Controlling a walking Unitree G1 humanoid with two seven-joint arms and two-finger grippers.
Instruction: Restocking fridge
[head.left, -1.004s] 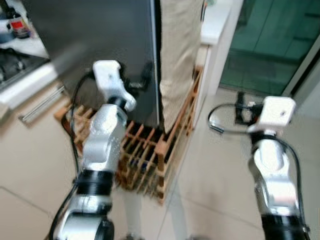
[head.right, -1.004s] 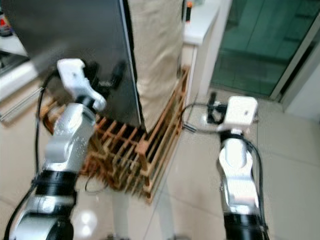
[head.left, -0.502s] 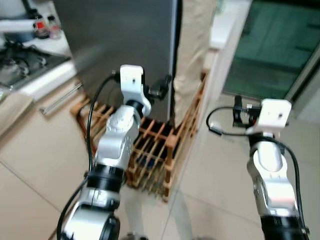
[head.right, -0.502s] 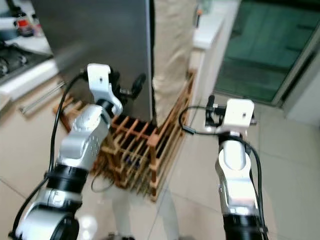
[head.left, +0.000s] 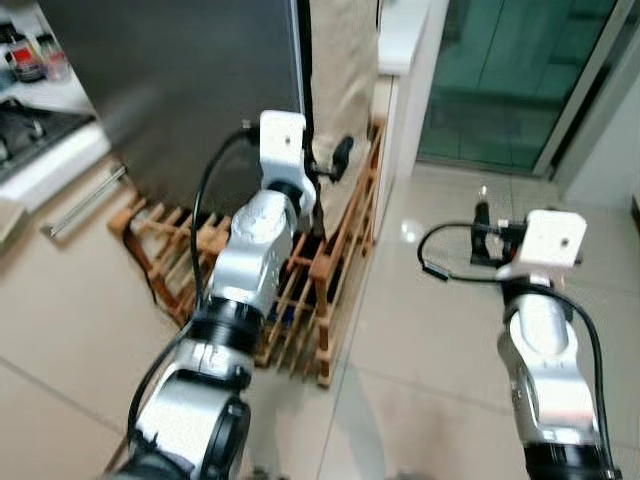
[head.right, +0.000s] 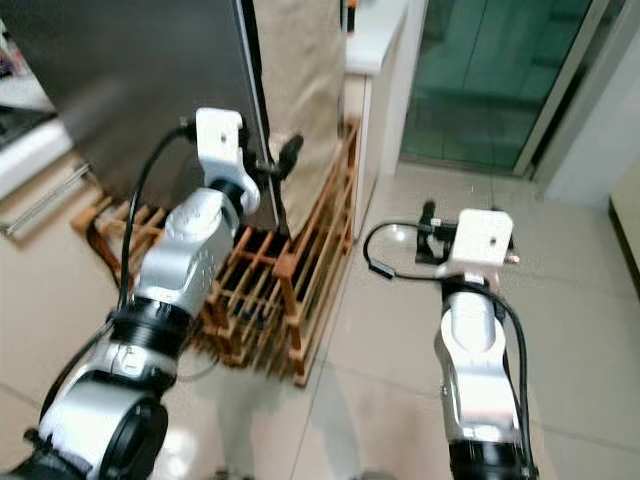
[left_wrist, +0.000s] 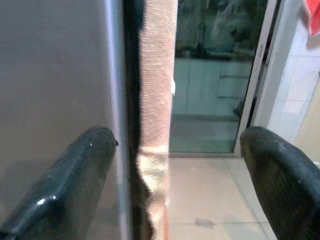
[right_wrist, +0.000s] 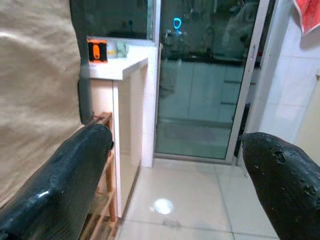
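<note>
A robot stands on a pale tiled floor (head.left: 430, 330) in a kitchen, facing a tall dark grey fridge (head.left: 190, 90) whose door is closed. The fridge stands at the far left, raised on a low wooden slatted rack (head.left: 300, 290), and a beige cloth (head.left: 340, 80) hangs down its right side. The left gripper (head.left: 325, 170) is raised to the right-hand edge of the fridge door, its two black fingers spread wide and holding nothing; in the left wrist view one finger (left_wrist: 65, 185) lies against the grey door face and the other (left_wrist: 282, 180) hangs out in open air, with the door edge and cloth between them. The right gripper (head.left: 482, 228) hangs lower on the right, well apart from the fridge, its fingers also spread wide and empty, pointing toward a white counter (right_wrist: 120, 70) and a glass sliding door (head.left: 510, 80) beyond. A stove (head.left: 30, 125) sits at the far left edge. The step in hand appears to be opening the fridge, before any restocking can start. The next move likely calls for getting the left fingers behind the door edge and pulling it outward, taking care not to snag the hanging cloth.
</note>
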